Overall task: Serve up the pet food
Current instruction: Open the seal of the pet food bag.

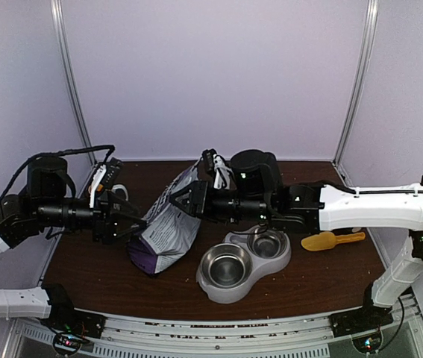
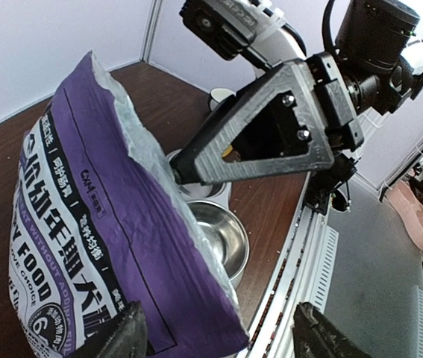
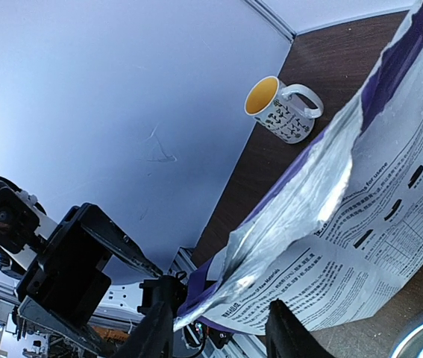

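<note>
The pet food itself is hidden from every view. A purple-and-white food bag (image 1: 168,227) stands tilted on the brown table between the two arms, its silver-lined top open. My left gripper (image 1: 135,224) is at the bag's left side. In the left wrist view the left gripper (image 2: 222,339) has its jaws wide apart, with the bag's purple corner (image 2: 196,298) between them. My right gripper (image 1: 175,198) is at the bag's top. In the right wrist view the right gripper (image 3: 218,335) straddles the bag's torn top edge (image 3: 286,224), fingers apart.
A steel double bowl (image 1: 245,261) sits just right of the bag, both cups bare. A yellow scoop (image 1: 332,240) lies at the right side of the table. A white mug (image 3: 278,112) stands left of the bag, near the left wall. The table's near edge has a metal rail (image 2: 301,253).
</note>
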Robot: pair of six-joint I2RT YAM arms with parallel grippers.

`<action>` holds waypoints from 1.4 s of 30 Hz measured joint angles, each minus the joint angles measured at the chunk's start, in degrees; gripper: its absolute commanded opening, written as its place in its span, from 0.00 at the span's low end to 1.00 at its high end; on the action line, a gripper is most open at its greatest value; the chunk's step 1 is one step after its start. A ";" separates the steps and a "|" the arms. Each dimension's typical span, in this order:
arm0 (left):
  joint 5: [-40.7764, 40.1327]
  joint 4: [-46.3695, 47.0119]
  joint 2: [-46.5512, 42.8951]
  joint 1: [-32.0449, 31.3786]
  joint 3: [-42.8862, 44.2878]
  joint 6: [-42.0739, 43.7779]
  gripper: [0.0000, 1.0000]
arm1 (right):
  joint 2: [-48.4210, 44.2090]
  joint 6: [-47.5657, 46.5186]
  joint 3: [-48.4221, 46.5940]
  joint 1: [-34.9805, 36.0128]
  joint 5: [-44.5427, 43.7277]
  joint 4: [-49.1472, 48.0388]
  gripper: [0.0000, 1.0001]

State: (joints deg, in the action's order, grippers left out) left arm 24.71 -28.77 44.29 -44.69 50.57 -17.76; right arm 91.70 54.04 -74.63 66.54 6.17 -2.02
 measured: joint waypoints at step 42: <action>5.53 2.16 1.92 0.00 -1.42 0.13 0.38 | 4.22 3.28 -1.22 0.63 0.94 -4.00 0.10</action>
State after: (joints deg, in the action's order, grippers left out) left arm 30.24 -26.61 46.22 -44.69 49.15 -17.63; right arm 95.92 57.32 -75.85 67.18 7.11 -6.02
